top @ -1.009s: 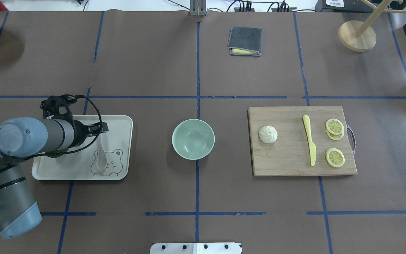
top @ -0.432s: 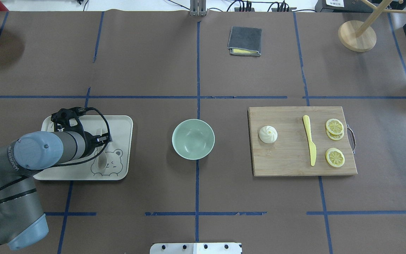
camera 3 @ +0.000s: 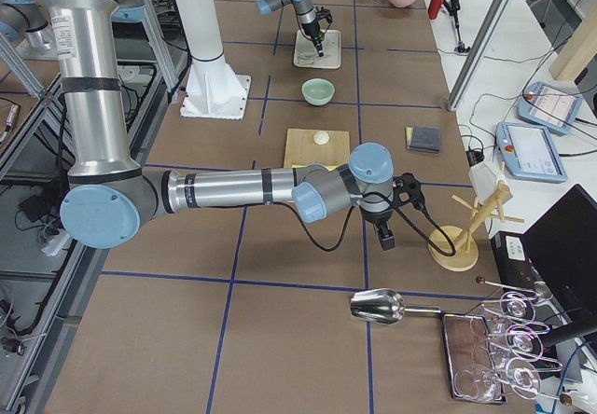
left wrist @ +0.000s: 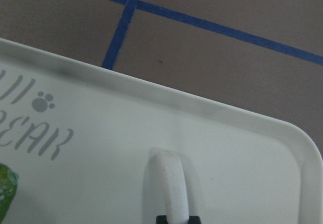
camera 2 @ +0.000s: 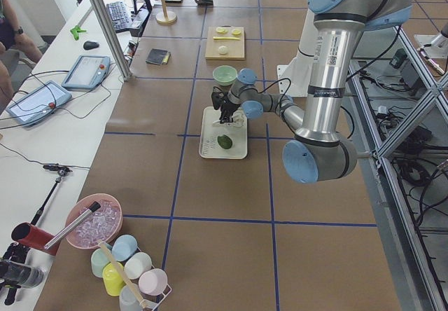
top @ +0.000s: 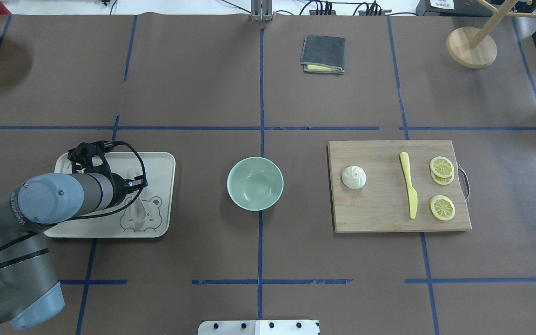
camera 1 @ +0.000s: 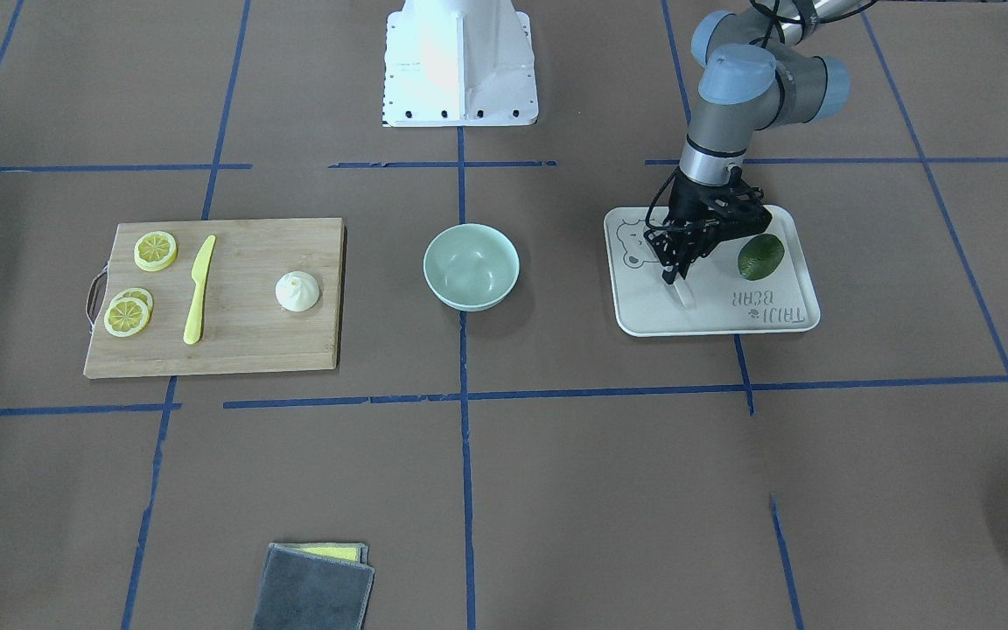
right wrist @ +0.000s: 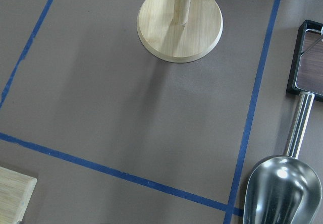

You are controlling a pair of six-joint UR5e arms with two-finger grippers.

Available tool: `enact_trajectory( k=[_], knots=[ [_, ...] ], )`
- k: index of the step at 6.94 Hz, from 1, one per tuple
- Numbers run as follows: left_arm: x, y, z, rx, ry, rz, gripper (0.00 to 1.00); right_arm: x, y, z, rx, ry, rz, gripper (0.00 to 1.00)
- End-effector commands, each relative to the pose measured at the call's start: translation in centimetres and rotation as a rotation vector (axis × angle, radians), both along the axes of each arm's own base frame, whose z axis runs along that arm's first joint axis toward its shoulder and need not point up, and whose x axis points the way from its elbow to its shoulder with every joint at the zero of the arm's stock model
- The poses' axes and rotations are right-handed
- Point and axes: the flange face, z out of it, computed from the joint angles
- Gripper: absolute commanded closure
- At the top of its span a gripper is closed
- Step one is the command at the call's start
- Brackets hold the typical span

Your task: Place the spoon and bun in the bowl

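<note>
The white spoon (top: 137, 210) lies on the white bear tray (top: 163, 160), scoop toward the robot. My left gripper (top: 133, 184) is down over its handle. In the left wrist view the two black fingertips (left wrist: 161, 218) sit tight against both sides of the spoon handle (left wrist: 169, 183), so the gripper is shut on it. The mint-green bowl (top: 255, 184) stands empty at the table's middle. The white pleated bun (top: 354, 177) sits on the wooden cutting board (top: 379, 211). My right gripper (camera 3: 385, 239) hovers far right near a wooden stand; I cannot tell whether it is open or shut.
A green lime-like object (camera 1: 760, 255) lies on the tray beside the gripper. A yellow knife (top: 409, 186) and lemon slices (top: 442, 207) share the board. A grey cloth (top: 323, 54), a wooden stand base (top: 471, 47) and a metal scoop (right wrist: 280, 188) lie at the edges.
My left arm swung toward the robot and brought the gripper onto the spoon handle. The spoon's scoop has shifted slightly to the right on the tray. The bowl and bun have not moved.
</note>
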Motion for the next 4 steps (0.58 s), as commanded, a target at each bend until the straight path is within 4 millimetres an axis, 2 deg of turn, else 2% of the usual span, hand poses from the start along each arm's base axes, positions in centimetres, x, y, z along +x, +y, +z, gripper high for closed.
enact_trajectory(
  k=[1, 2, 3, 4],
  knots=[
    [0.2, -0.3, -4.2, -0.007, 0.093, -0.037, 0.98, -0.1, 0.0, 0.0, -0.001, 0.000, -0.001, 0.00],
    [1.7, -1.6, -7.1, -0.059, 0.157, -0.098, 0.98, 0.0, 0.0, 0.0, 0.000, -0.001, 0.000, 0.00],
    [2.9, -3.5, -11.6, -0.112, 0.171, -0.159, 0.98, 0.0, 0.0, 0.0, 0.001, -0.001, 0.000, 0.00],
    [5.1, -4.7, -16.5, -0.179, 0.163, -0.209, 0.98, 0.0, 0.0, -0.1, 0.002, -0.001, 0.000, 0.00]
  ],
)
